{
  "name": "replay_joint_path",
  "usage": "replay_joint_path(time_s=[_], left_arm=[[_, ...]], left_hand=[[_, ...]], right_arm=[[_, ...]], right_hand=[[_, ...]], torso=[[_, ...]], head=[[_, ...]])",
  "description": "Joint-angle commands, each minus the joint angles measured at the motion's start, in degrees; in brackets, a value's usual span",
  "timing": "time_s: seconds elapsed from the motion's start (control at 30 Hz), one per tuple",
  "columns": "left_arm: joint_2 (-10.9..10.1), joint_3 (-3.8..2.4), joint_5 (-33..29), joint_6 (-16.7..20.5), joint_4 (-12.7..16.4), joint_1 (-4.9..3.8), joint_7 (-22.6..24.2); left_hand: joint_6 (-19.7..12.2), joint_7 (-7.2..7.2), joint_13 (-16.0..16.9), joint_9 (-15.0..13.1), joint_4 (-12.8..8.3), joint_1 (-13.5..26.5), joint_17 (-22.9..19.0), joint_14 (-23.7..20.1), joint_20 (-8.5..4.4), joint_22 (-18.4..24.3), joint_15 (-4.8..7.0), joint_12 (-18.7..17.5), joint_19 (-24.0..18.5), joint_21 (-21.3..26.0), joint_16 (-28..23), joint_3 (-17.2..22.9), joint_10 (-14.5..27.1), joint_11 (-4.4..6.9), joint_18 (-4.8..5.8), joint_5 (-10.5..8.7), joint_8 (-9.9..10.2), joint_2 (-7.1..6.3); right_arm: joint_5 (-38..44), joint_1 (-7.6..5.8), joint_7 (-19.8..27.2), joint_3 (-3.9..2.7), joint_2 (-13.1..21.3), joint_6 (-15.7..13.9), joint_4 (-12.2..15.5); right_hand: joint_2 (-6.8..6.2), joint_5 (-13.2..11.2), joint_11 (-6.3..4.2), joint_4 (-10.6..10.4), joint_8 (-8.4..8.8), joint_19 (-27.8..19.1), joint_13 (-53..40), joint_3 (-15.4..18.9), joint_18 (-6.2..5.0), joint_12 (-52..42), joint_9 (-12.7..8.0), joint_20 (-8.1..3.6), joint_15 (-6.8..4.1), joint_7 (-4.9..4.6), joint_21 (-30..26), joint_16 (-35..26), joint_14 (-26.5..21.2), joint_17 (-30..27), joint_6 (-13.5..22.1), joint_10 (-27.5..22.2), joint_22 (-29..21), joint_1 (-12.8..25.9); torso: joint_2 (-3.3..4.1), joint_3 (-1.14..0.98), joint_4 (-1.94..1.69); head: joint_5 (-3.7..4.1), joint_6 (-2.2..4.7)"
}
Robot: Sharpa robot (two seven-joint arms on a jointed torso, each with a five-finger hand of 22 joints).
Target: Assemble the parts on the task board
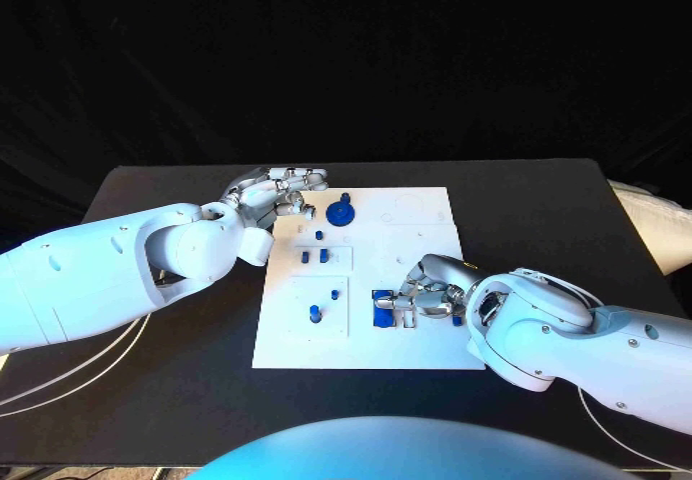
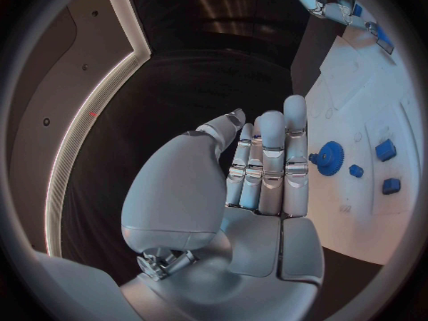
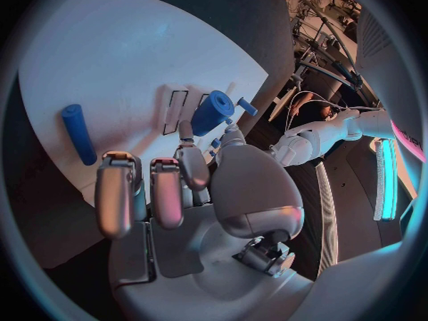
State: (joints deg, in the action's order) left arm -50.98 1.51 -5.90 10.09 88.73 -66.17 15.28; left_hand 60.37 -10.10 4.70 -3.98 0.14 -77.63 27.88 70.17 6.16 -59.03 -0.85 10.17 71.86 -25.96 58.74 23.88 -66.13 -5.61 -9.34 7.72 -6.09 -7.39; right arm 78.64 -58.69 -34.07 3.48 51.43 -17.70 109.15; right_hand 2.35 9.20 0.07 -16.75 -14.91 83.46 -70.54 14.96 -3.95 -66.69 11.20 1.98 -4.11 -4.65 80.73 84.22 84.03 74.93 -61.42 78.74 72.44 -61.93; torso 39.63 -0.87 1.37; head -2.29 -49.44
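1. The board [image 1: 361,340] lies in the middle of the black table [image 1: 548,200], its long sides running from the near edge toward the far edge.
2. The left hand [image 1: 274,192] is at the board's far left corner. In the left wrist view its fingers [image 2: 267,164] are straight and pressed side by side, with nothing in them.
3. A blue gear [image 1: 340,212] sits near the board's far edge, just beside the left hand; the left wrist view shows it [image 2: 329,157] close to the fingertips but apart from them.
4. Small blue pegs [image 1: 320,256] stand in the board's left half, between the gear and the near edge, and two more [image 1: 326,303] stand nearer the near left corner.
5. The right hand [image 1: 427,294] is over the board's right half, toward the near edge. Its fingers are curled down over a blue cylinder [image 3: 212,113], which the right wrist view shows at the fingertips; whether it is actually pinched I cannot tell.
6. A blue rod [image 3: 78,133] lies flat on the board, apart from the right hand.
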Motion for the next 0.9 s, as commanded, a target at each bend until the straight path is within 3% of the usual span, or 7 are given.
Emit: replay_joint_path(time_s=[0.03, 0.13, 0.3, 0.43, 0.5, 0.57, 0.9], left_arm=[[0.0, -0.03, 0.2, -1.3, 0.1, 0.0, 0.1], [0.1, -0.03, 0.2, -1.3, 0.1, 0.0, 0.0], [0.1, -0.03, 0.2, -1.4, 0.1, 0.0, 0.0], [0.1, -0.03, 0.2, -1.5, 0.1, 0.0, 0.0], [0.1, -0.03, 0.2, -1.5, 0.1, 0.0, 0.0], [0.1, -0.03, 0.2, -1.5, 0.1, 0.0, 0.0], [0.1, -0.03, 0.2, -1.5, 0.0, 0.0, -0.1]], left_hand=[[-0.4, 0.05, -0.1, 0.1, 0.0, -0.2, -0.1, -0.4, 0.3, 0.1, 0.02, 0.1, -0.2, 0.4, -0.3, -0.5, 0.4, -0.13, -1.03, -0.11, -0.3, 0.48], [-0.5, 0.02, -0.1, 0.1, 0.0, -0.1, -0.2, -0.4, 0.31, 0.1, 0.0, 0.1, -0.2, 0.4, -0.3, -0.5, 0.5, -0.15, -1.03, -0.12, -0.3, 0.47], [-0.5, 0.02, -0.1, 0.1, 0.0, -0.1, -0.2, -0.4, 0.31, 0.1, 0.0, 0.1, -0.2, 0.4, -0.3, -0.5, 0.5, -0.15, -1.03, -0.12, -0.3, 0.47], [-0.6, 0.0, -0.1, 0.1, 0.0, -0.1, -0.2, -0.5, 0.32, 0.1, -0.02, 0.1, -0.2, 0.5, -0.3, -0.6, 0.5, -0.17, -1.03, -0.12, -0.3, 0.47], [-0.6, 0.0, -0.1, 0.1, 0.0, -0.1, -0.2, -0.5, 0.32, 0.1, -0.02, 0.1, -0.2, 0.5, -0.3, -0.6, 0.5, -0.17, -1.03, -0.12, -0.3, 0.47], [-0.6, 0.0, -0.1, 0.1, 0.0, -0.1, -0.2, -0.5, 0.32, 0.1, -0.02, 0.1, -0.2, 0.5, -0.3, -0.6, 0.5, -0.17, -1.03, -0.12, -0.3, 0.47], [-0.6, 0.0, -0.1, 0.1, 0.0, -0.1, -0.2, -0.5, 0.32, 0.1, -0.02, 0.1, -0.2, 0.5, -0.3, -0.6, 0.5, -0.17, -1.03, -0.12, -0.3, 0.47]], right_arm=[[1.8, 0.05, -0.1, -0.01, 0.0, -0.4, 0.0], [1.9, 0.05, 0.1, -0.01, 0.0, -0.1, 0.1], [2.3, 0.05, 0.5, -0.01, 0.1, 0.4, 0.5], [3.2, 0.06, 0.8, -0.01, 0.1, 1.7, 0.6], [4.1, 0.08, 0.8, -0.01, 0.0, 2.2, 0.6], [5.2, 0.13, 0.6, -0.01, -0.2, 2.4, 0.5], [7.2, 0.27, -0.2, -0.01, -0.4, 0.9, 0.0]], right_hand=[[-1.0, -1.8, 0.16, 0.0, 0.33, -0.4, 1.4, 0.7, 0.17, 2.0, 0.2, 0.15, 0.29, -0.05, -0.3, -0.4, 3.6, 2.3, 0.5, -1.1, -0.3, 1.7], [-1.43, -1.9, 0.19, 0.0, 0.37, -0.5, 1.8, 0.6, 0.14, 2.6, 0.4, 0.21, 0.32, -0.07, -0.4, -0.5, 3.6, 2.2, 0.5, -1.3, -0.5, 1.6], [-2.23, -0.6, 0.14, 1.2, 0.41, -0.4, 1.7, -0.6, 0.19, 2.8, 0.9, 0.25, 0.3, -0.01, -0.3, -0.5, 3.7, 2.4, 0.3, -0.9, -0.2, -2.4], [-2.08, 0.9, -0.02, 6.0, 0.4, -0.2, 1.5, -2.7, 0.25, 2.9, 1.5, 0.11, 0.12, 0.08, -0.2, -0.4, 3.7, 2.7, 0.2, -0.6, 0.2, -10.8], [-1.55, -2.2, -0.07, 8.5, 0.37, -0.1, 1.3, -4.3, 0.33, 2.7, 1.7, -0.01, 0.04, 0.05, 0.0, -0.3, 3.8, 2.9, 0.0, -0.3, 0.5, -14.8], [-1.35, -3.6, -0.14, 9.8, 0.36, 0.1, 1.0, -5.1, 0.41, 2.4, 1.8, -0.02, 0.03, 0.11, 0.2, -0.2, 3.8, 3.2, -0.1, -0.1, 0.9, -16.5], [-0.14, -3.5, -0.25, 9.9, 0.25, 0.3, 0.6, -5.8, 0.53, 1.9, 2.2, -0.06, -0.02, 0.25, 0.6, 0.0, 3.9, 3.6, -0.7, 0.6, 1.5, -16.0]], torso=[[0.05, -0.02, 0.0], [0.03, -0.04, 0.02], [0.04, -0.07, 0.02], [0.01, -0.02, 0.03], [0.02, -0.04, 0.01], [0.02, -0.05, 0.01], [0.0, -0.02, 0.05]], head=[[0.0, 0.02], [0.0, 0.0], [0.04, -0.11], [0.16, -0.25], [0.22, -0.29], [0.25, -0.31], [0.29, -0.25]])
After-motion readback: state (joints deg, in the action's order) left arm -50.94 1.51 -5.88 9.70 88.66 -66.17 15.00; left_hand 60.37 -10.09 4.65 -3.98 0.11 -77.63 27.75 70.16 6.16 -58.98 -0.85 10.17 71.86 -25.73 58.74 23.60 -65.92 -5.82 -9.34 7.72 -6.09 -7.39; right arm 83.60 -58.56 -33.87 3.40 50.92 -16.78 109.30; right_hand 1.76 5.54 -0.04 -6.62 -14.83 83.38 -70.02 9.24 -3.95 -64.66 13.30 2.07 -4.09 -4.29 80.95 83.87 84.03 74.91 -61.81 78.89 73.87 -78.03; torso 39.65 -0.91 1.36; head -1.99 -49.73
